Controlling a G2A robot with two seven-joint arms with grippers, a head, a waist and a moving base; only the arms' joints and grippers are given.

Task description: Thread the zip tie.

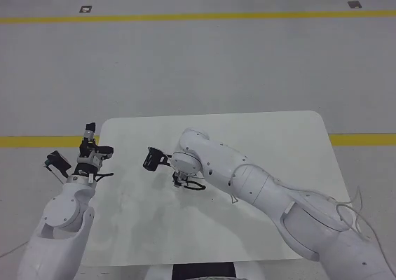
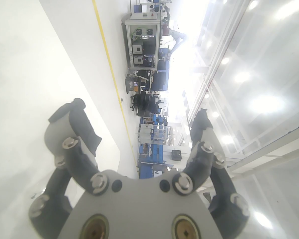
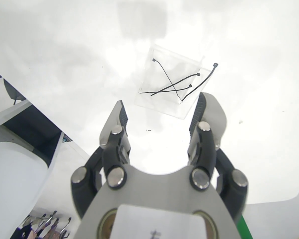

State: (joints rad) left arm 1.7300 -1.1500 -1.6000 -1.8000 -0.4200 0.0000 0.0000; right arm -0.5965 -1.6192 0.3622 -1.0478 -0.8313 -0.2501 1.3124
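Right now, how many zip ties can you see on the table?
4 zip ties: three crossed on the clear sheet, the fourth along one edge of it. None seems hidden.

A big industrial lab hall: pale floor (image 1: 198, 70) with 2 yellow lines (image 1: 198, 15), a metal equipment rack (image 2: 143, 43), office chairs (image 2: 144, 103), blue crates (image 2: 149, 150), ceiling lights (image 2: 241, 77).

No writing, label, number or sign is clear enough to read.

Zip ties (image 3: 174, 85) black plastic; table (image 3: 64, 38) smooth, glossy white.
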